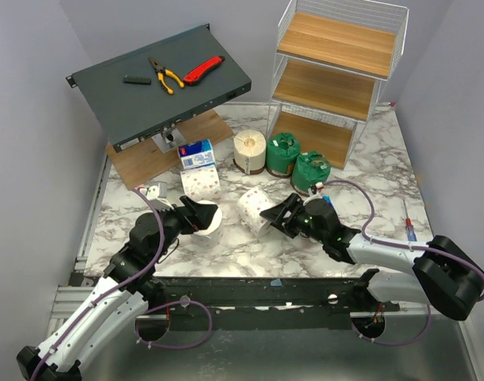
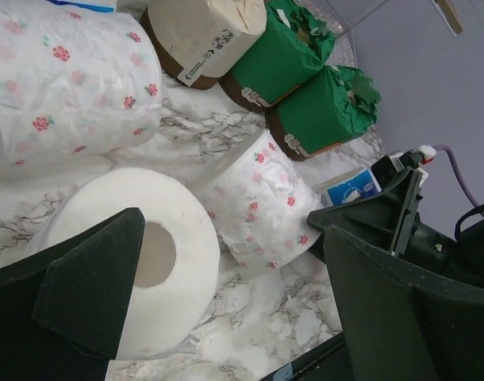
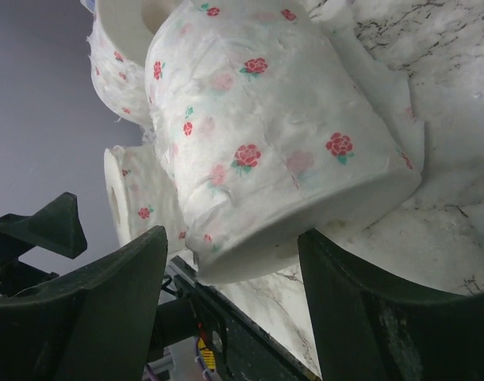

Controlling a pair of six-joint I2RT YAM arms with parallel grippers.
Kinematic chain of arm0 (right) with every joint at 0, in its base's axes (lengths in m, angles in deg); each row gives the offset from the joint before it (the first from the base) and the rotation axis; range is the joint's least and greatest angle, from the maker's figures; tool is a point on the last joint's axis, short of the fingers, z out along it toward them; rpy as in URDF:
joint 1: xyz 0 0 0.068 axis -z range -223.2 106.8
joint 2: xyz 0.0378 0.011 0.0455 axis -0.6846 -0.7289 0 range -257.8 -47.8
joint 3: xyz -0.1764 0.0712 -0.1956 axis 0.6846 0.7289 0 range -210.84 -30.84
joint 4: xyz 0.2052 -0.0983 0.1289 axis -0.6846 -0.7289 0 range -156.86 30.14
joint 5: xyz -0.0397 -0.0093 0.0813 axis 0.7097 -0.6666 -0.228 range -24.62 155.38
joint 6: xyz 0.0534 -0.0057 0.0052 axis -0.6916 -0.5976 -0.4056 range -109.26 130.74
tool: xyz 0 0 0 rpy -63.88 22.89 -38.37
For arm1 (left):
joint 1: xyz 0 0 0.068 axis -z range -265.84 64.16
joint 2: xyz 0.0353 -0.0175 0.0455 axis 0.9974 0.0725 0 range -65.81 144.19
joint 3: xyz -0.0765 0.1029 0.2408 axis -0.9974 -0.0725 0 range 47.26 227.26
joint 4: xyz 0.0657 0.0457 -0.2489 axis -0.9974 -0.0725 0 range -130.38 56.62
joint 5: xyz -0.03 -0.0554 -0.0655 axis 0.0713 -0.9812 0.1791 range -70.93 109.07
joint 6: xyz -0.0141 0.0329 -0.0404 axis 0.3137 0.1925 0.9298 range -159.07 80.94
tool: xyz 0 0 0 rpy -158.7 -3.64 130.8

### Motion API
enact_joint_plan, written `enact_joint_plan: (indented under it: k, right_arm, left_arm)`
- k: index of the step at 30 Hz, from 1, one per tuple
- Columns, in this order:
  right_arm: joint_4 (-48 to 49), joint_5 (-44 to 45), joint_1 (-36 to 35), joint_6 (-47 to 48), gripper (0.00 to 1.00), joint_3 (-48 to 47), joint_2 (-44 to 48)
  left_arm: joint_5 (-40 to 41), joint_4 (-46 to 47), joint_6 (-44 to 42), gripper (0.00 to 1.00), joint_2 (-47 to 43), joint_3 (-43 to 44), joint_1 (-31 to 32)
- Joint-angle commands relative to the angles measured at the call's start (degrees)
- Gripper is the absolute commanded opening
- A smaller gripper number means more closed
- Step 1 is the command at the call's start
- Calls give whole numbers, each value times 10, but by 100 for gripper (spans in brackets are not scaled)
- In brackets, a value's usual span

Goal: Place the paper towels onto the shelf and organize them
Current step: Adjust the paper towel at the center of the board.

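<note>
The white wire shelf (image 1: pixel 337 71) stands at the back right. In front of it stand a cream roll (image 1: pixel 249 151), two green-wrapped rolls (image 1: pixel 283 154) (image 1: pixel 311 171), a blue-and-white pack (image 1: pixel 197 153) and a pink-print roll (image 1: pixel 201 181). My right gripper (image 1: pixel 272 218) (image 3: pixel 232 238) is open, its jaws on either side of a tilted pink-print roll (image 1: pixel 254 208) (image 3: pixel 266 135), with a gap at the left finger. My left gripper (image 1: pixel 201 216) (image 2: pixel 234 262) stands wide open beside a white roll (image 1: pixel 214 222) (image 2: pixel 147 262) standing upright with its core facing up. That roll sits by the left finger.
A slanted dark grey box (image 1: pixel 159 83) at the back left carries pliers (image 1: pixel 166 75) and a red knife (image 1: pixel 204 70), over a flat wooden board (image 1: pixel 143 163). A screwdriver (image 1: pixel 409 222) lies at the right. A small blue-and-white pack (image 2: pixel 349 186) sits near the green rolls.
</note>
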Motion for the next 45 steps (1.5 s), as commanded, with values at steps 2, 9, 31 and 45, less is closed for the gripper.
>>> enact_joint_plan:
  k: [2,9,31,45]
  right_arm:
    - [-17,74,-5,10,69,-25,22]
    - [-25,91,-4,29,70,-32,27]
    - [53,60,-4,68,57,-21,-28]
    - [80,46,-4,110,32,-18,-23]
  left_arm:
    - [13,6,-1,99,-2,-3,1]
    - [16,14,-2,98,7,-7,2]
    - [13,10,7,99,4,-18,2]
    - [21,2,1,99,3,-13,2]
